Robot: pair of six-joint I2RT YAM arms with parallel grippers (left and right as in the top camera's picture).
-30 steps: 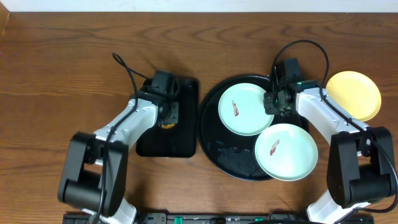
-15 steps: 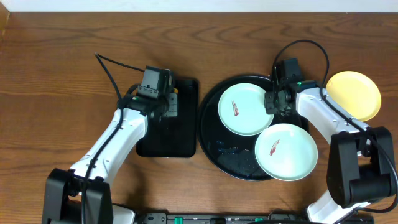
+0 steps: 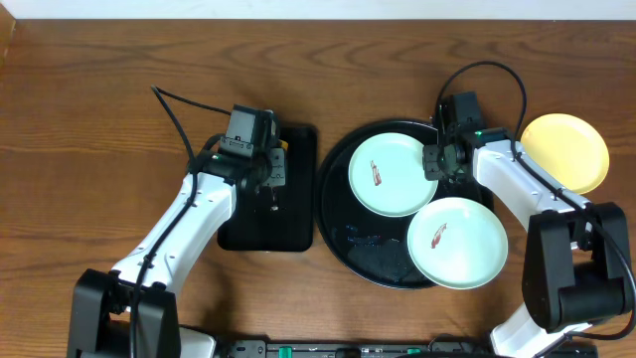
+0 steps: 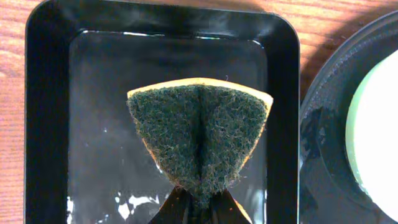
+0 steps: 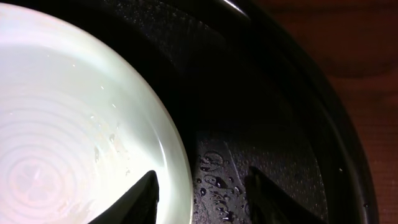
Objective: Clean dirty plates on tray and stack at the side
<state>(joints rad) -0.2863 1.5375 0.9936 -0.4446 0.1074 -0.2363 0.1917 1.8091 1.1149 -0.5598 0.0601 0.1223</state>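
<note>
One plate [image 3: 388, 175] first: shut your parted right gripper [image 5: 202, 186] on its rim [image 5: 179, 152], then bring the left gripper's [image 4: 198, 208] clamped sponge [image 4: 199, 137].

Left gripper [image 4: 198, 213] cut off at the lower edge beneath the sponge [image 4: 200, 134], far mint plate [image 5: 74, 124] and round tray [image 5: 280, 106] cropped in the right wrist view, right gripper [image 5: 202, 200] with fingers hidden under its wrist overhead.

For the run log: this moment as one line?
left end effector: shut on sponge | right end effector: open, straddling mint plate rim
</note>
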